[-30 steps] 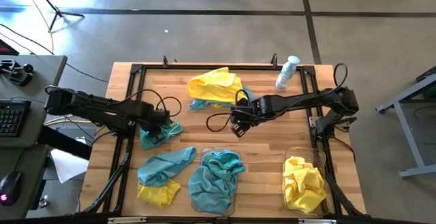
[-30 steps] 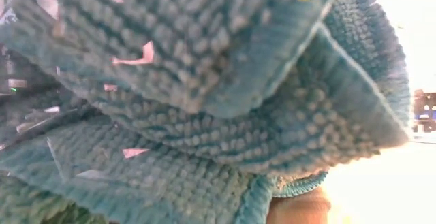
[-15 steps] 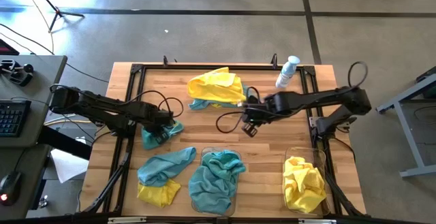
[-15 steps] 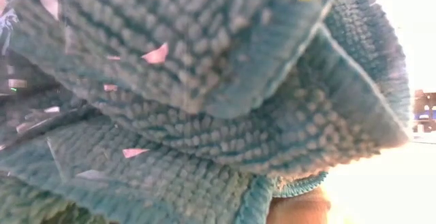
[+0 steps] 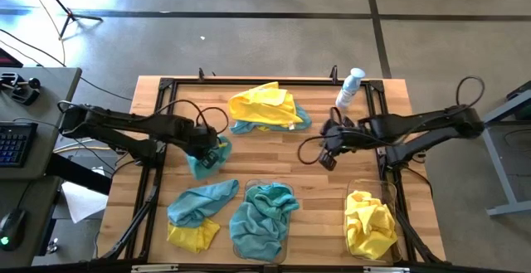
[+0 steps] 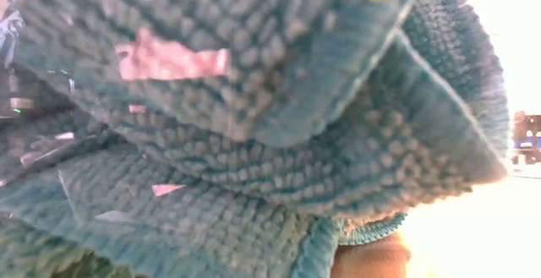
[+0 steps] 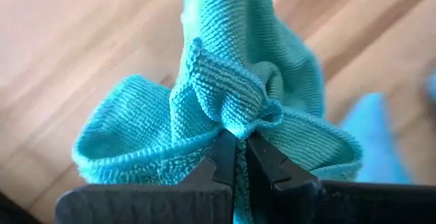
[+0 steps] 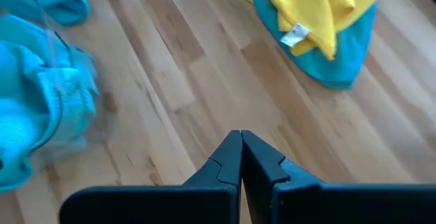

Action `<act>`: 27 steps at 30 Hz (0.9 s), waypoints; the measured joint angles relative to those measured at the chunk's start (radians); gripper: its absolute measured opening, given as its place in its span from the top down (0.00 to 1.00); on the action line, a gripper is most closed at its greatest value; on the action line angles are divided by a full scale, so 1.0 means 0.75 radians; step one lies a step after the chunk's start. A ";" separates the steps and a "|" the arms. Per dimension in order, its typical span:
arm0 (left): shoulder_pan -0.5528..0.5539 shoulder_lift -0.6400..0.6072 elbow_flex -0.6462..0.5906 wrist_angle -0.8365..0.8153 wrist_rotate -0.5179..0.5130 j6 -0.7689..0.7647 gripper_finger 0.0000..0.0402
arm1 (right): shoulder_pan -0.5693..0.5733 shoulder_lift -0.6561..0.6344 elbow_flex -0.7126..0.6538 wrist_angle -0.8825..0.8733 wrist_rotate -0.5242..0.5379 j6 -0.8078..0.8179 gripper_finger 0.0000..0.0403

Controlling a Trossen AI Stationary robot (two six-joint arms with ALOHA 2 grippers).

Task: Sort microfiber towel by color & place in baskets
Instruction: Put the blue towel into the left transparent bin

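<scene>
Seen from above, the left gripper (image 5: pixel 209 150) sits at about nine o'clock from the middle of the wooden bench (image 5: pixel 274 161), its fingers (image 7: pixel 225 157) pinched tight on a fold of a teal towel (image 5: pixel 205 160); in the left wrist view that cloth (image 7: pixel 231 108) bunches up just past the fingertips, with bare planks behind it. The right gripper (image 5: pixel 329 144) hangs over open wood at about three o'clock from the centre, its fingers (image 8: pixel 231 157) pressed together with nothing between them. At twelve o'clock lies a yellow towel (image 5: pixel 261 105) draped over another teal one (image 5: pixel 294 122), and the right wrist view shows the same pair, the yellow cloth (image 8: pixel 327 6) lying on top of the teal. A white spray bottle (image 5: pixel 349 88) rests at about one o'clock near the far edge. Along the near edge, the middle basket (image 5: pixel 284 188) at six o'clock holds a heap of teal cloth (image 5: pixel 261 219), which fills almost the whole low view (image 6: pixel 254 143). The right basket (image 5: pixel 357 188) at about five o'clock holds a yellow towel (image 5: pixel 369 221). At about seven o'clock a loose teal towel (image 5: pixel 199 202) lies on the wood, touching a yellow one (image 5: pixel 192 236) just nearer the edge.
</scene>
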 joint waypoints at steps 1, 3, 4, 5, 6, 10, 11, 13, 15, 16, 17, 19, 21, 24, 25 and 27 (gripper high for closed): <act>-0.018 0.003 0.054 -0.037 -0.019 -0.007 1.00 | 0.000 -0.047 -0.060 0.062 -0.006 0.000 1.00; -0.054 0.012 0.173 -0.091 -0.061 -0.037 1.00 | 0.001 -0.142 -0.179 0.183 -0.013 0.011 1.00; -0.073 0.017 0.234 -0.116 -0.089 -0.062 1.00 | 0.001 -0.188 -0.232 0.234 -0.019 0.011 1.00; -0.095 0.024 0.294 -0.153 -0.118 -0.086 1.00 | 0.001 -0.231 -0.283 0.284 -0.021 0.011 1.00; -0.118 0.034 0.355 -0.192 -0.146 -0.106 1.00 | 0.001 -0.272 -0.329 0.329 -0.028 0.011 1.00; -0.216 0.108 0.599 -0.319 -0.258 -0.182 1.00 | 0.001 -0.412 -0.476 0.447 -0.044 0.011 1.00; -0.242 0.133 0.656 -0.351 -0.282 -0.194 1.00 | 0.001 -0.441 -0.503 0.459 -0.055 0.011 1.00; -0.286 0.201 0.778 -0.398 -0.321 -0.214 1.00 | 0.001 -0.489 -0.538 0.466 -0.067 0.011 1.00; -0.326 0.279 0.895 -0.442 -0.355 -0.221 1.00 | 0.001 -0.523 -0.553 0.462 -0.069 0.010 1.00; -0.344 0.319 0.953 -0.457 -0.371 -0.220 1.00 | 0.001 -0.539 -0.556 0.460 -0.068 0.000 1.00; -0.360 0.361 1.012 -0.469 -0.387 -0.216 1.00 | 0.001 -0.552 -0.559 0.460 -0.069 -0.017 1.00; -0.389 0.448 1.127 -0.507 -0.416 -0.213 1.00 | 0.001 -0.572 -0.560 0.461 -0.069 -0.052 1.00; -0.415 0.532 1.241 -0.543 -0.433 -0.210 1.00 | 0.001 -0.588 -0.560 0.461 -0.069 -0.090 1.00; -0.446 0.642 1.394 -0.560 -0.436 -0.179 1.00 | -0.001 -0.605 -0.560 0.460 -0.069 -0.131 1.00; -0.456 0.675 1.440 -0.558 -0.437 -0.170 1.00 | -0.002 -0.610 -0.560 0.460 -0.070 -0.139 1.00; -0.475 0.741 1.532 -0.558 -0.438 -0.146 1.00 | -0.002 -0.611 -0.560 0.459 -0.071 -0.146 1.00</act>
